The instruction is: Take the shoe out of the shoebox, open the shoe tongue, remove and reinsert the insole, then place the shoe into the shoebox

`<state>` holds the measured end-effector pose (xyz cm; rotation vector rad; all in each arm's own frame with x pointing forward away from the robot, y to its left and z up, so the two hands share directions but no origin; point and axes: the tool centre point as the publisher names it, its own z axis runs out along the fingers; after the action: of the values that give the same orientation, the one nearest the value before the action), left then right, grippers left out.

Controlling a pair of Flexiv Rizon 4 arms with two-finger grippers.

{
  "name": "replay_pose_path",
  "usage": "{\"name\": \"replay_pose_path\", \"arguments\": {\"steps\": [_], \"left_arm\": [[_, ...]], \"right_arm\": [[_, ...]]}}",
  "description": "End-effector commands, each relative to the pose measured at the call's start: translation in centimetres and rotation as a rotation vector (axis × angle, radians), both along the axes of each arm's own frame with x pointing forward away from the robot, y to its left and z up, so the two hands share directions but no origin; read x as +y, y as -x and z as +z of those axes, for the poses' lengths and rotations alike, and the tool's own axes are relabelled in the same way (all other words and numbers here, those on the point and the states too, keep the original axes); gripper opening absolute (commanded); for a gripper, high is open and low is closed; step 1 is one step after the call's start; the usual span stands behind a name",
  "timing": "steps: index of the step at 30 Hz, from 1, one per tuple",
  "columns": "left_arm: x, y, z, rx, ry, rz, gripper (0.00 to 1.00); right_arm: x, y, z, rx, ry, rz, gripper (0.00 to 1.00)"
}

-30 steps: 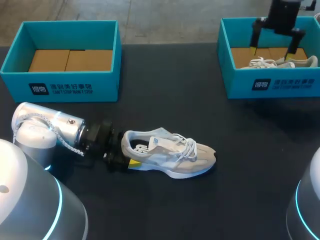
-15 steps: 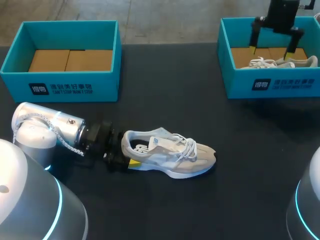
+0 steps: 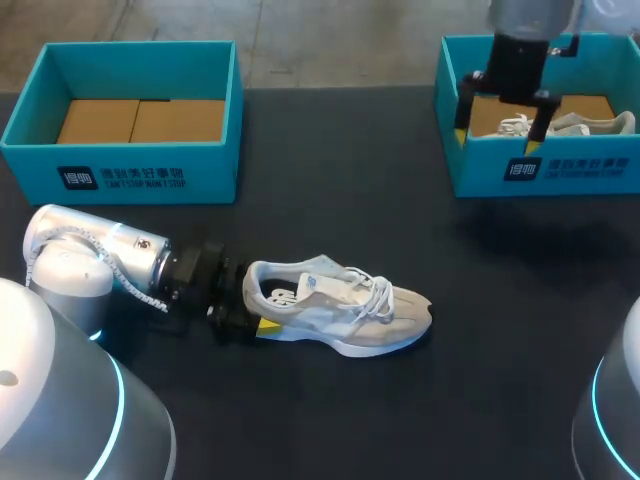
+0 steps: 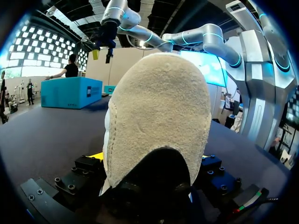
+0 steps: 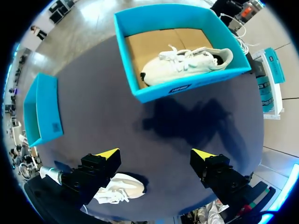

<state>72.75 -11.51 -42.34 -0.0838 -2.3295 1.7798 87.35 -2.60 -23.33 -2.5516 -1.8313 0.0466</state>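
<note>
- The pale grey suede sneaker with white laces [image 3: 335, 310] is laid on the black table [image 3: 400, 230], its heel clamped by the left gripper [image 4: 150, 157], seemingly for steadying.
- The right gripper [image 3: 497, 135] is held wide open and empty beside the teal cardboard shoebox [image 3: 545, 170].

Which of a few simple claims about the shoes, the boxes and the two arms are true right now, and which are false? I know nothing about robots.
1. The left box holds no shoe. True.
2. The right gripper is holding a shoe. False: it hangs open with nothing between its fingers.
3. Both shoes lie on the table. False: only the table shoe does; the boxed shoe lies in the right box.
4. The left gripper is at the table shoe's heel, a finger on each side. True.
</note>
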Motion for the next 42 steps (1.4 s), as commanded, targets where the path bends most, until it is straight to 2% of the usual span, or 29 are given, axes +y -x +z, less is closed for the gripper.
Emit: {"name": "replay_pose_path", "arguments": {"steps": [1, 10, 17, 40, 42], "left_arm": [[0.3, -0.3, -0.4, 0.001, 0.001, -0.001, 0.0], [0.3, -0.3, -0.4, 0.001, 0.001, -0.001, 0.0], [0.3, -0.3, -0.4, 0.001, 0.001, -0.001, 0.0], [0.3, -0.3, -0.4, 0.001, 0.001, -0.001, 0.0], [0.3, -0.3, -0.4, 0.001, 0.001, -0.001, 0.0]], "right_arm": [[1.4, 1.6, -0.3, -0.028, 0.013, -0.007, 1.0], [5.5, 3.7, -2.1, -0.023, 0.001, -0.003, 1.0], [8.1, 4.8, -3.9, -0.027, -0.082, -0.001, 1.0], [8.0, 5.0, -4.1, -0.021, -0.09, 0.002, 1.0], [8.9, 5.3, -4.2, -0.012, -0.066, -0.006, 1.0]]}}
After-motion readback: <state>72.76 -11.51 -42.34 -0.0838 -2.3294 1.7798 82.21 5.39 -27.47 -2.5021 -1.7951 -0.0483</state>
